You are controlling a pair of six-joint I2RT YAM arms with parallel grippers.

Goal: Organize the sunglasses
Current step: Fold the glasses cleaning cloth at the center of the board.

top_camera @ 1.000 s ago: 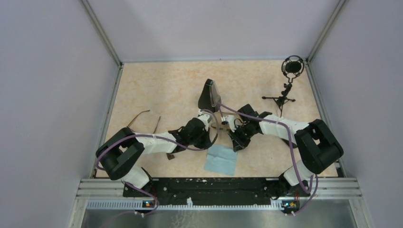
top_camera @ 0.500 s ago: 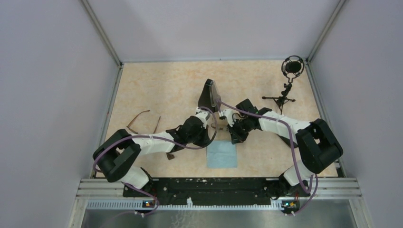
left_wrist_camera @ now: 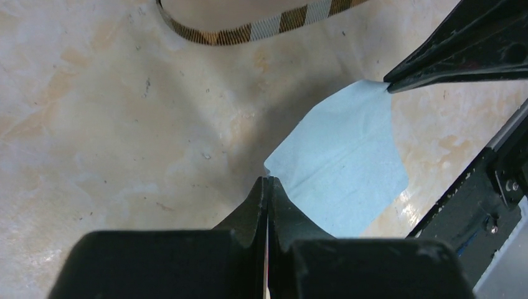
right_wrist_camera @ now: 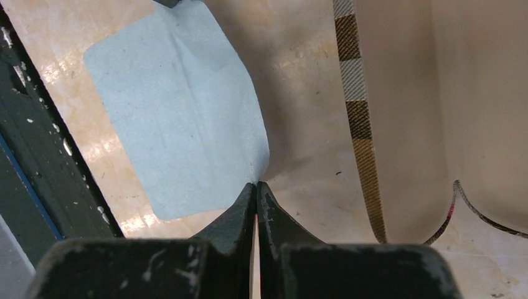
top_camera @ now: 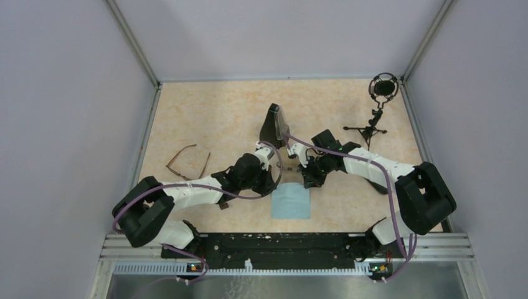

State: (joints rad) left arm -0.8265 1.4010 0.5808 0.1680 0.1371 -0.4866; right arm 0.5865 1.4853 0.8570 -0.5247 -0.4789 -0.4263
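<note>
Beige marbled table fills my overhead view. On it a pale blue cloth lies flat near the middle of the front edge. My left gripper and right gripper are each clamped tight on one far corner of it. The brown-framed sunglasses lie well off to the left, temples unfolded, clear of both grippers.

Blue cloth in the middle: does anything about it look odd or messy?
Only slightly: the blue cloth is creased across its middle, and its two far corners are pinched by the shut left gripper and right gripper.
</note>
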